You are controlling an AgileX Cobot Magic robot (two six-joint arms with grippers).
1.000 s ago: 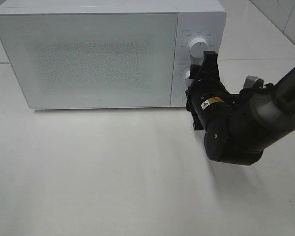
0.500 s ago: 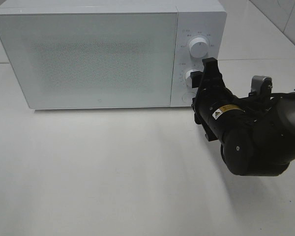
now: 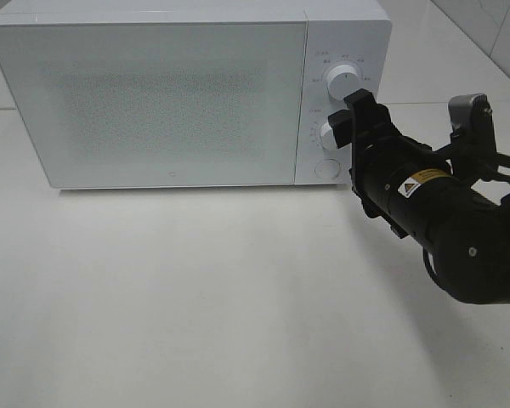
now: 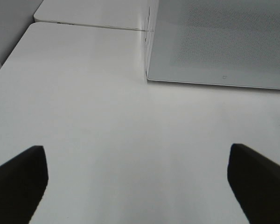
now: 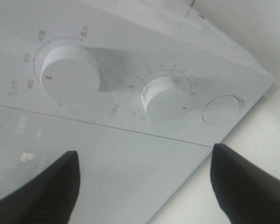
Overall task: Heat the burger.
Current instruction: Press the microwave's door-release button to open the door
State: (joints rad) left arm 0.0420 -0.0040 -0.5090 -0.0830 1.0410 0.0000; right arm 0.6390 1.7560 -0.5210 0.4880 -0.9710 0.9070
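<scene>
The burger is out of view. The white microwave (image 3: 153, 93) stands with its door closed. My right gripper (image 3: 355, 119) is open and hovers just in front of the control panel, close to the lower knob (image 3: 330, 132). In the right wrist view the open gripper (image 5: 144, 182) faces the upper knob (image 5: 70, 74), the lower knob (image 5: 164, 98) and the round door button (image 5: 220, 109), touching none of them. My left gripper (image 4: 137, 186) is open and empty over the bare table, facing the microwave's lower front corner (image 4: 149, 77).
The white table (image 3: 195, 297) stretches in front of the microwave. The black right arm (image 3: 450, 221) fills the right side. A second white surface adjoins the table behind the microwave (image 4: 93, 11).
My right gripper has drawn back to the right, off the lower knob, which now shows. The arm has swung right with it. The microwave door stays closed.
</scene>
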